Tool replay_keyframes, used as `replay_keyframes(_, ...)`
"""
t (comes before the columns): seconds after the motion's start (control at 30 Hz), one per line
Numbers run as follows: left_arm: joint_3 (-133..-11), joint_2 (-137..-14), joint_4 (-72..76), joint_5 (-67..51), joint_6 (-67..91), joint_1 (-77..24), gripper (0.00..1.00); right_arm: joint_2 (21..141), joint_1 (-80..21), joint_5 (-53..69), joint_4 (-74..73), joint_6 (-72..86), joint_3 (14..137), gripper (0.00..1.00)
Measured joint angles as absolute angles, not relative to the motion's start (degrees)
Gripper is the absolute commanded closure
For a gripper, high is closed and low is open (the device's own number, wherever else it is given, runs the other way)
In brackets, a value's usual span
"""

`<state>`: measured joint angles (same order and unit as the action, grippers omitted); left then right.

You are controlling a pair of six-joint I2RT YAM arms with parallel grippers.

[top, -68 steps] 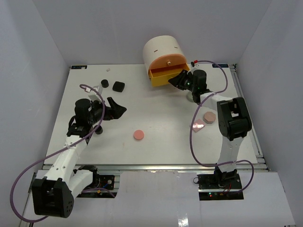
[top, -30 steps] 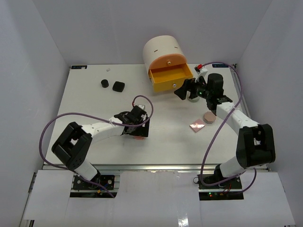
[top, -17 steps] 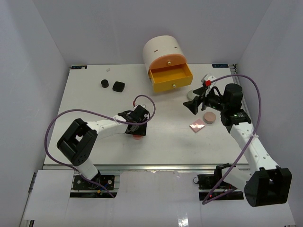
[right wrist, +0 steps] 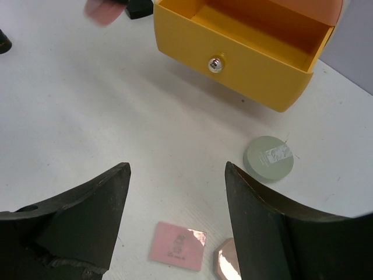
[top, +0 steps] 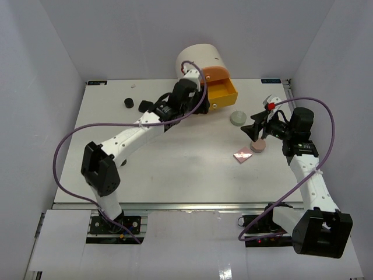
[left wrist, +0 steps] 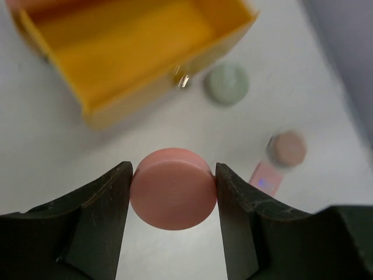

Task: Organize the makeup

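Note:
My left gripper [left wrist: 173, 168] is shut on the pink round compact [left wrist: 173, 189], which it holds in the air just in front of the open yellow drawer [left wrist: 134, 52]. From above, that gripper [top: 198, 105] sits at the drawer [top: 221, 90]. My right gripper [right wrist: 178, 169] hangs open over the table with nothing between its fingers. Below it lie the pink square palette [right wrist: 176, 245], the tan compact [right wrist: 227, 265] and the grey-green compact [right wrist: 269, 158]. In the top view the right gripper [top: 254, 129] hovers by the tan compact [top: 257, 144].
The cream cylindrical box [top: 198, 61] stands at the back, its yellow drawer pulled out. Two small black jars [top: 128, 103] [top: 145, 105] sit at the back left. The left arm's purple cable loops over the left half of the table [top: 192, 169].
My left gripper closed on the pink compact in the table's middle and carried it up to the drawer. My right arm drew back from the drawer to the right, its jaws opening wider.

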<state>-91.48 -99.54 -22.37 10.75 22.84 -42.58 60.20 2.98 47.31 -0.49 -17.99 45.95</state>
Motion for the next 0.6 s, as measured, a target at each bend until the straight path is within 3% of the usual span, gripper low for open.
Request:
replay_keyframes(0.13, -113.46, -112.38, -18.91, 13.67, 20.11, -42.22, 0.74, 59.4, 5.03, 49.61, -0.28, -17.11, 45.9, 0.28)
replay_keyframes(0.33, -129.7, -127.84, -18.78, 18.49, 16.37, -41.0, 0.7, 58.54, 6.82, 51.83, 0.11, -15.81, 45.06, 0.28)
replay_keyframes(0.5, -129.76, -132.88, -19.82, 21.45, 14.7, -40.16, 0.5, 58.52, 7.66, 52.77, 0.17, -15.19, 45.06, 0.26)
replay_keyframes(0.57, -127.83, -132.93, -19.58, 22.59, 14.27, -39.9, 0.33, 58.53, 7.87, 52.93, 0.19, -15.05, 45.06, 0.24)
replay_keyframes(0.6, -126.94, -132.88, -19.29, 23.19, 14.06, -39.83, 0.33, 58.55, 7.92, 52.93, 0.19, -14.98, 45.06, 0.22)
